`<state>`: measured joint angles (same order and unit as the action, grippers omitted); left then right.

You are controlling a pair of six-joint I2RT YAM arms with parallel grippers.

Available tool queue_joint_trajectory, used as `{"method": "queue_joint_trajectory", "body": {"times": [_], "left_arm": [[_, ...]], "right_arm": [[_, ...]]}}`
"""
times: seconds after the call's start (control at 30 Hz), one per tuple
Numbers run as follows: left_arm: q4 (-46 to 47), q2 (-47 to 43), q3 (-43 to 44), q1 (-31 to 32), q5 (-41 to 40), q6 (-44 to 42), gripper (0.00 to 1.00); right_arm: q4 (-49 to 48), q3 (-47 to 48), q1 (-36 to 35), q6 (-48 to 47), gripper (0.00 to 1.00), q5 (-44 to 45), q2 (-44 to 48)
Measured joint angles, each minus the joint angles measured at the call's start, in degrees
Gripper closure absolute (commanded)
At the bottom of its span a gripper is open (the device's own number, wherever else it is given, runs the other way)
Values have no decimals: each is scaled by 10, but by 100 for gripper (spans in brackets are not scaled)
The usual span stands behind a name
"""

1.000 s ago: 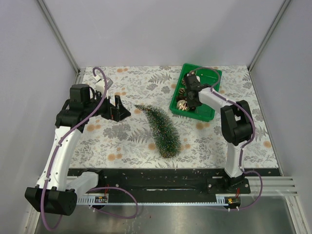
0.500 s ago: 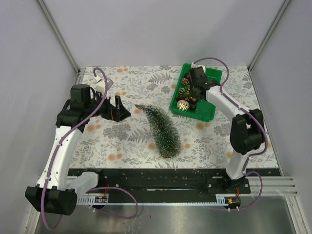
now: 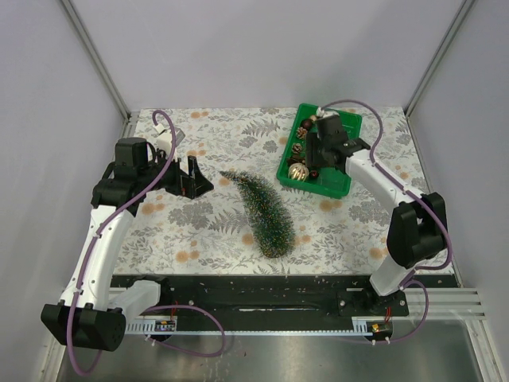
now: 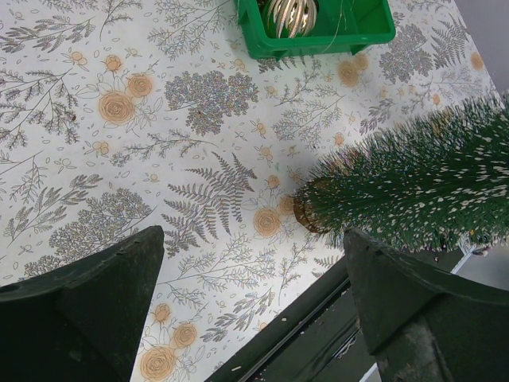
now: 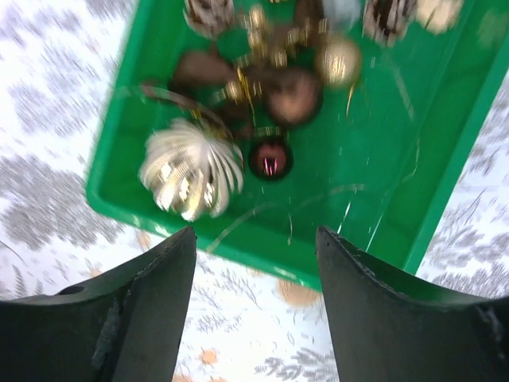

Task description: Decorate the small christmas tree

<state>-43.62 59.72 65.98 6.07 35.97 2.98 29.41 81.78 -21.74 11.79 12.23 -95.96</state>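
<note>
The small christmas tree (image 3: 265,212) stands upright mid-table, its wooden base (image 4: 308,215) toward the near edge; it also shows in the left wrist view (image 4: 421,187). My left gripper (image 3: 193,177) is open and empty, left of the tree's tip. My right gripper (image 3: 320,156) is open and empty, hovering over the green bin (image 3: 340,127) of ornaments. In the right wrist view the bin (image 5: 374,191) holds a gold ribbed ball (image 5: 191,169), a dark red ball (image 5: 270,157), a brown ball (image 5: 293,95) and pinecones.
The floral tablecloth (image 3: 207,231) covers the table. A black rail (image 3: 262,282) runs along the near edge. Grey walls enclose the left, back and right sides. The gold ball also shows at the top of the left wrist view (image 4: 290,14).
My right arm has lifted its gripper higher over the bin. The left arm and the tree have not moved.
</note>
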Motion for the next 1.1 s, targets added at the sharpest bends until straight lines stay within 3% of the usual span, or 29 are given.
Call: {"method": "queue_joint_trajectory", "body": {"times": [0.2,0.77,1.0,1.1], "left_arm": [[0,0,0,0,0,0,1],[0,0,0,0,-2,-3,1],[0,0,0,0,-5,-7,1],[0,0,0,0,-8,-11,1]], "right_arm": [[4,-102,0,9,31,-26,10],[-111,-127,0,-26,47,-11,-17],[-123,-127,0,-35,42,-7,-45],[-127,-132,0,-34,46,-2,-38]]}}
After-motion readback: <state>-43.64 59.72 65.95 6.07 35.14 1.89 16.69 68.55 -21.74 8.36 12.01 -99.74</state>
